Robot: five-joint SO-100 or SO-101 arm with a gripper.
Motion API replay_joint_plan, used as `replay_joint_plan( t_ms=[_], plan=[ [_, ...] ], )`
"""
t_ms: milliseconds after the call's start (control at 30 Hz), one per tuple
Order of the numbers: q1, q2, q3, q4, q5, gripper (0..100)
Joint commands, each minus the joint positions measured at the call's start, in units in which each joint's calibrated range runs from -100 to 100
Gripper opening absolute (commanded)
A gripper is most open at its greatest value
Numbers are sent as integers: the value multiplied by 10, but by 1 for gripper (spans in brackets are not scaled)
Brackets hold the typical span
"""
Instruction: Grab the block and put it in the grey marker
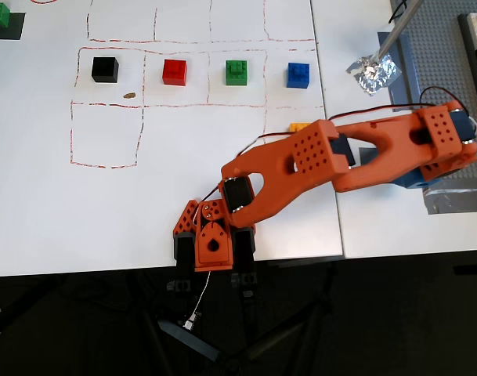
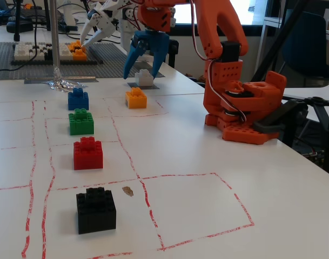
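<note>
1. Overhead view: the orange arm [image 1: 316,160] stretches from right to lower centre. Its gripper cannot be told apart here. 4 bricks line the top: black [image 1: 105,69], red [image 1: 175,71], green [image 1: 236,72], blue [image 1: 298,75].
2. Fixed view: the white block [image 2: 144,77] sits on the grey marker [image 2: 136,85], upper centre. The blue gripper [image 2: 145,66] hangs spread just above, holding nothing. An orange brick [image 2: 135,98] lies near.

My arm [image 2: 223,65] orange; my gripper [image 2: 144,63] blue. Block [image 2: 144,77] white, on dark-grey marker [image 2: 133,85]. Bricks: orange-yellow [image 2: 136,98], blue [image 2: 78,99], green [image 2: 81,122], red [image 2: 88,153], black [image 2: 95,210]. Table [image 2: 207,156] white, red dashed lines [image 2: 196,175].
</note>
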Motion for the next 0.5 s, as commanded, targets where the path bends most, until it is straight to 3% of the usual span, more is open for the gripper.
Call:
replay_joint_plan(
  t_ms=[0, 167, 467],
  plan=[
    [-6, -109, -46, 53, 8, 33],
    [-13, -164, -69, 121, 15, 31],
    [-58, -346, 68, 176, 31, 7]
  ],
)
